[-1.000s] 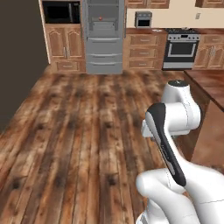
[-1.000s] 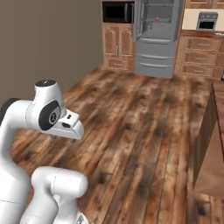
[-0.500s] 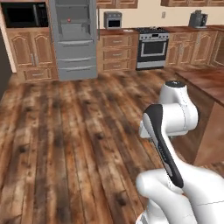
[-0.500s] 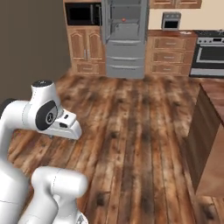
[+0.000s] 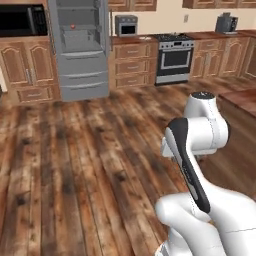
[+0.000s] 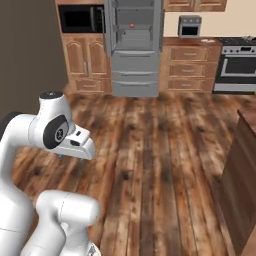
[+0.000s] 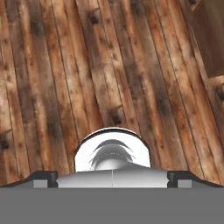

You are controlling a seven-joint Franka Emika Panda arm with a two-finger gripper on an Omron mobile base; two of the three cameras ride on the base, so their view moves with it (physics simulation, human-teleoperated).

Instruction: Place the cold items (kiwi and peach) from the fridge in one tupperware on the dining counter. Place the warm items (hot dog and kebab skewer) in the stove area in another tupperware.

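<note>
My gripper (image 7: 112,176) is wide and empty, fridge (image 5: 78,47) open far left (peach (image 5: 73,26) inside), nothing packed yet.

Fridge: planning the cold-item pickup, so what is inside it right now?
The fridge stands open, showing grey shelves and drawers. One small red-orange item, probably the peach, sits on an upper shelf. No kiwi can be made out; the closed drawers hide their contents.

Arm folded tight over its base, elbow raised, forearm bent back down, wrist pointing at the floor. Gripper (image 7: 112,177) empty, its two dark tips set wide apart, nothing between them
</note>
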